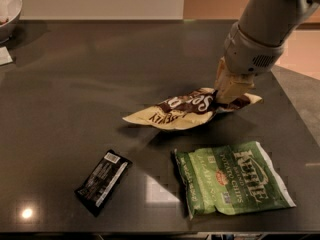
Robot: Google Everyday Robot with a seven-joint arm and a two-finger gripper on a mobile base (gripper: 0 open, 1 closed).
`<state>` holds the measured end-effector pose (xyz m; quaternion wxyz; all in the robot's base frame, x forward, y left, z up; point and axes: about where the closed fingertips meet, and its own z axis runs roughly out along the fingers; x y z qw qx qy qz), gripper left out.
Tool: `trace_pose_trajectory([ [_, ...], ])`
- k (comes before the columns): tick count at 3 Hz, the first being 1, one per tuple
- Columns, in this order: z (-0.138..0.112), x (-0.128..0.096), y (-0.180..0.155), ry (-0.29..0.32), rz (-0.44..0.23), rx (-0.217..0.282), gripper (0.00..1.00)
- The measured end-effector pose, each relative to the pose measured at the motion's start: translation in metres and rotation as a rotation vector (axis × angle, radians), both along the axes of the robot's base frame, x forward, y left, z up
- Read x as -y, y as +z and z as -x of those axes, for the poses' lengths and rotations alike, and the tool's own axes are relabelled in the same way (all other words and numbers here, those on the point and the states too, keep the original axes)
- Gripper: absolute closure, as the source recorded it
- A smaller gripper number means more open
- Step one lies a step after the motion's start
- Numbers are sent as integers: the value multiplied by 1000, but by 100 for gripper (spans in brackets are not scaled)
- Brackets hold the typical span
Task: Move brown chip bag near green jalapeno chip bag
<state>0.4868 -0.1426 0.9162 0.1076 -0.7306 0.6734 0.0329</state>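
Across my dark worktop (100,84), the green jalapeno chip bag (232,178) lies flat just camera-side of the gripper (231,93), which is opening at the right end of the brown chip bag (180,110), its body stretching leftward; a black wrapper (102,181) lies well off to the gripper's lower left.

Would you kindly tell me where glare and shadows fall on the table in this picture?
Camera view: a small bright glare spot on the dark table at bottom left; a paler square reflection between the black wrapper and the green jalapeno chip bag; the brown chip bag, with the claw opening at its right end, casts a soft shadow beneath it.
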Motion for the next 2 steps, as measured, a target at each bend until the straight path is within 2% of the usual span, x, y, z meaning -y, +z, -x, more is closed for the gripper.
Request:
trace_pose_trajectory([
  [1,-2,-1,1,0,-3,10,12],
  [2,-3,-3,1,-1,-6,18,0],
])
